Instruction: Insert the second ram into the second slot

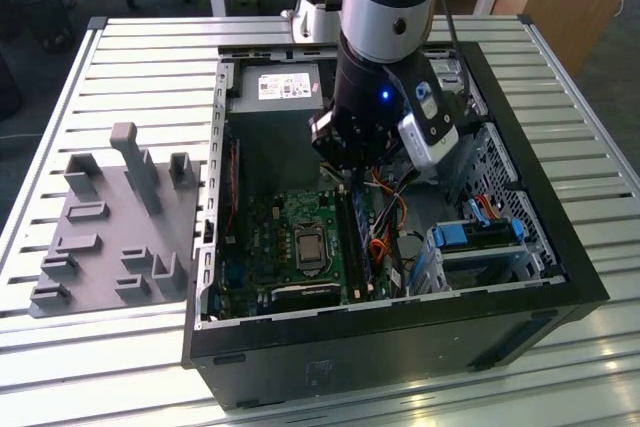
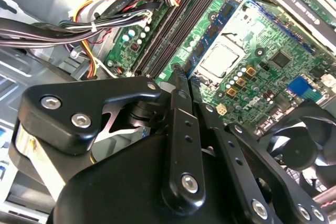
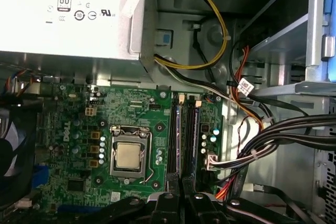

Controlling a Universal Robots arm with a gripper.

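Observation:
My gripper (image 1: pixel 350 179) hangs inside the open computer case (image 1: pixel 560 247), over one end of the two memory slots. Both wrist views show its black fingers (image 2: pixel 178 103) pressed together, gripper (image 3: pixel 182 196) shut, nothing visible between them. A blue stick (image 2: pixel 212 30) stands in the slot nearest the processor (image 3: pixel 128 156). In the first wrist view the second slot (image 3: pixel 193 135), farther from the processor, also shows a bluish strip, which looks like the second ram on edge. I cannot tell how deep it sits.
The power supply (image 3: pixel 68 14) fills the case's far end. Bundled black, orange and yellow cables (image 3: pixel 273 140) run beside the slots. A fan (image 2: pixel 299 129) sits by the processor, a drive cage (image 1: pixel 480 237) at the exterior view's right. A grey fixture plate (image 1: pixel 110 237) lies outside the case.

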